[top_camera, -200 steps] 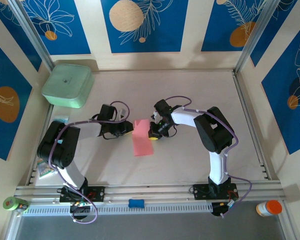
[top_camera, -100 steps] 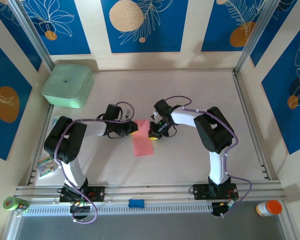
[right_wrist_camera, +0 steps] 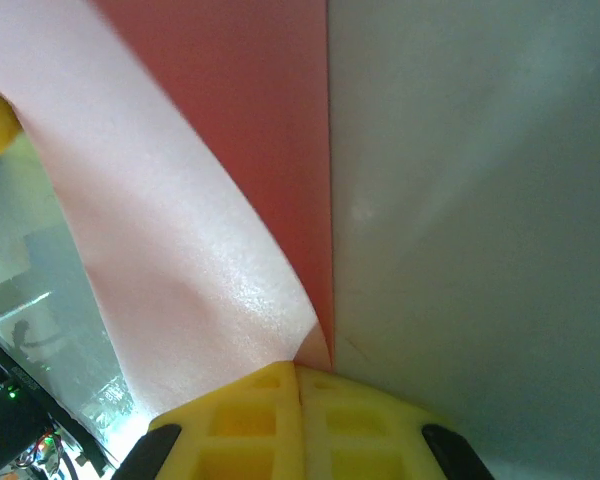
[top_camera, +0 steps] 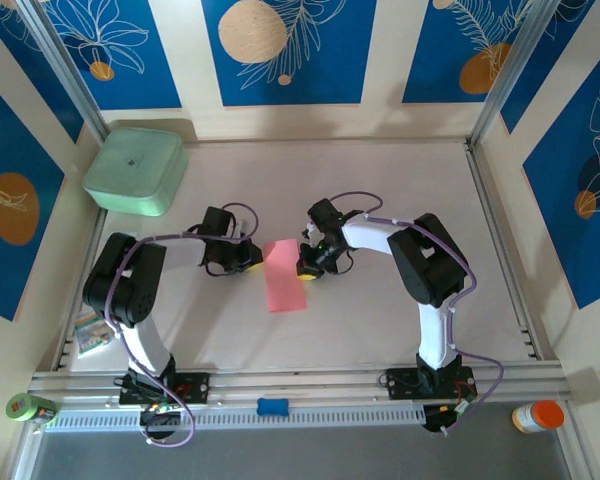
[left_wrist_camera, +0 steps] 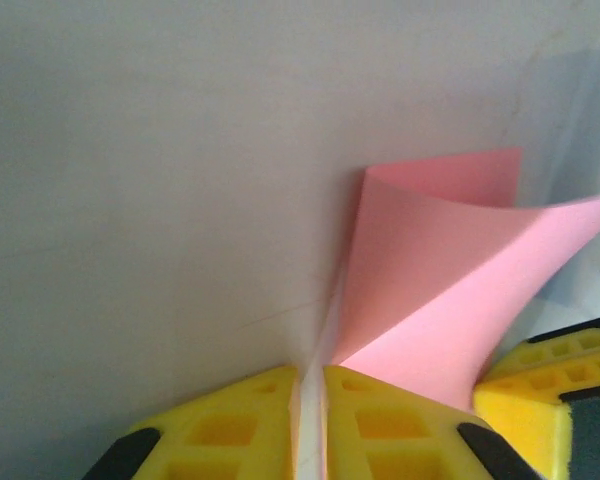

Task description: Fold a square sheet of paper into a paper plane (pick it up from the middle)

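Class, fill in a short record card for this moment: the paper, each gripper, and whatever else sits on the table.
paper: pink square sheet of paper, folded to a strip, lying between the grippers, one flap curling up
left gripper: slightly open at the sheet's left edge, not pinching it
right gripper: shut on the sheet's right edge
far-left corner: mint-green box
left side: clear packets

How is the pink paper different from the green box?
The paper is pink, the box is mint green. The paper is thin with an edge curled up, the box is chunky. The paper lies in the middle of the table, the box in its far left corner. Both have four sides.
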`<state>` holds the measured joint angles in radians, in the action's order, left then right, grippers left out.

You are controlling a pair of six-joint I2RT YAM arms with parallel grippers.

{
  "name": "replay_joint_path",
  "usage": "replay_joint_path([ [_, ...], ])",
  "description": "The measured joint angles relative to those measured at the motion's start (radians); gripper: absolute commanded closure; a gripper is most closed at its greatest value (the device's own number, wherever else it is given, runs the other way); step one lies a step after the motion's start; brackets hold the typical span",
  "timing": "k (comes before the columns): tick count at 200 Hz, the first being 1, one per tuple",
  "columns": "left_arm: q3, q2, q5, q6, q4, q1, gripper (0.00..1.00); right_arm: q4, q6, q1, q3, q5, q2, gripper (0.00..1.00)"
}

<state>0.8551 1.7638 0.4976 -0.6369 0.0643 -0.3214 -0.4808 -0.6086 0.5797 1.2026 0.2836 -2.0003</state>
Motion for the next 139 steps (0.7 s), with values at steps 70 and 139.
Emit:
replay_joint_path([
  [70,0.008,-0.030,0.056,-0.043,-0.086,-0.032,0.83,-0.001,0.000,0.002,0.001,-0.006,0.000,1.00],
  [139,0.072,0.090,0.063,-0.061,-0.097,-0.057,0.84,-0.002,0.000,0.002,0.001,-0.006,0.000,1.00],
])
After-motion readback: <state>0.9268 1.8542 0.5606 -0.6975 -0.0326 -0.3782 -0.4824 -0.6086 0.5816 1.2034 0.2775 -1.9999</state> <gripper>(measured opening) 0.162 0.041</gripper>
